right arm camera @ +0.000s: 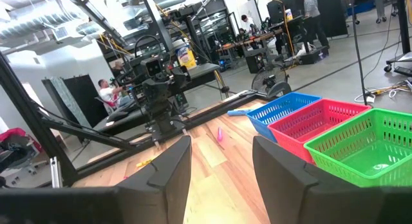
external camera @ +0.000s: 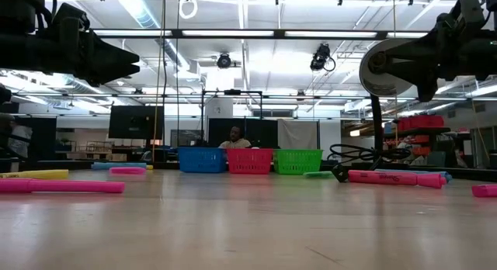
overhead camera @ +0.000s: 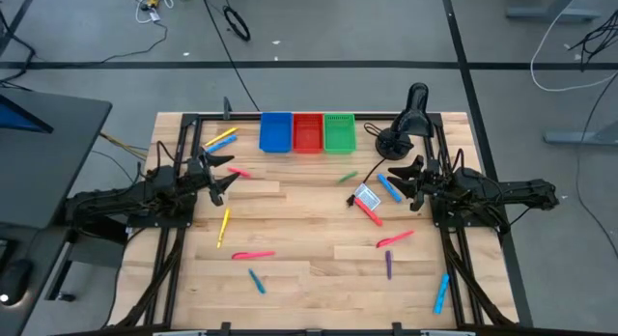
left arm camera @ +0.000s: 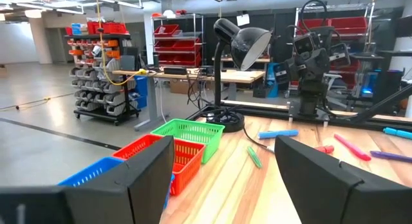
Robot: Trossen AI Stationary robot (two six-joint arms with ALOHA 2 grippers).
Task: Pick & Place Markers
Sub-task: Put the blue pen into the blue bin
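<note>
Several markers lie flat and scattered on the wooden table: a yellow and blue pair (overhead camera: 220, 139), pink ones (overhead camera: 238, 172) (overhead camera: 253, 255) (overhead camera: 394, 238), a yellow one (overhead camera: 225, 225), blue ones (overhead camera: 256, 280) (overhead camera: 389, 187) (overhead camera: 441, 293), a green one (overhead camera: 347, 177), a red one (overhead camera: 367, 210) and a purple one (overhead camera: 388, 266). My left gripper (overhead camera: 224, 178) (left arm camera: 225, 179) hovers open over the table's left side, next to the pink marker. My right gripper (overhead camera: 401, 177) (right arm camera: 222, 166) hovers open at the right side, beside the blue marker. Both are raised above the tabletop.
Blue (overhead camera: 276, 132), red (overhead camera: 308, 132) and green (overhead camera: 340, 132) bins stand in a row at the far edge. A black desk lamp (overhead camera: 406, 124) stands at the far right corner. A small white-and-blue card (overhead camera: 365, 195) lies among the right-hand markers. People show in the room beyond.
</note>
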